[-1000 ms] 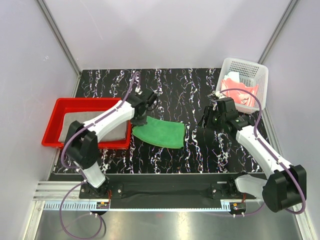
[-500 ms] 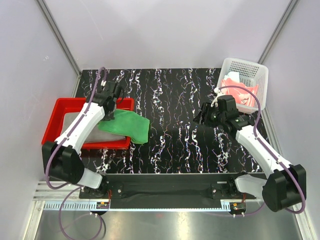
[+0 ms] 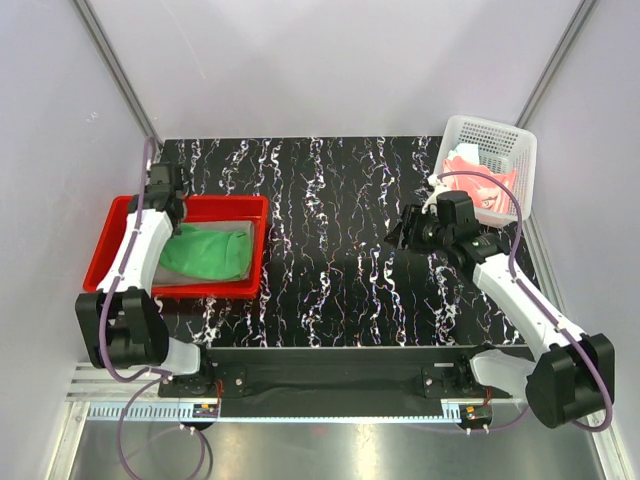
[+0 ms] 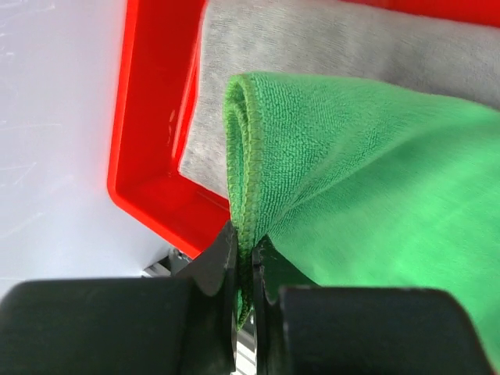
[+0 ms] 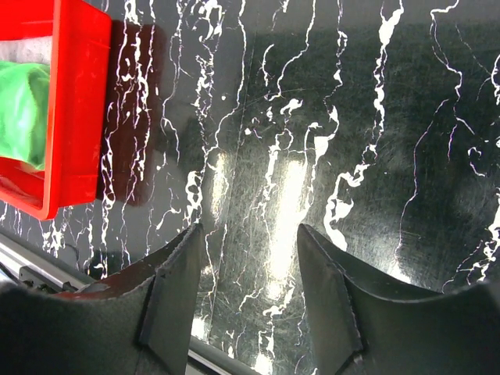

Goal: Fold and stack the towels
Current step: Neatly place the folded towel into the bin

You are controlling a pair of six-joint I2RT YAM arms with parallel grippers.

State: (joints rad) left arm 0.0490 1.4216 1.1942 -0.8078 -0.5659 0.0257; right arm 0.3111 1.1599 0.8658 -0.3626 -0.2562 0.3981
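I am pinching the green towel [image 4: 375, 156] by its folded hem in my left claw [image 4: 244, 258], holding it over the grey towel [image 4: 258, 47] in the red tray [image 3: 120, 215] at the surface's left edge, likely to stack it there. My right claw [image 5: 246, 258] is hanging parted and empty above the bare surface [image 5: 375, 117].

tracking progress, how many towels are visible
4: a bright green terry towel on a grey terry towel in the red plastic tray, a salmon-pink one and a white one in the white perforated basket; more may hide there.
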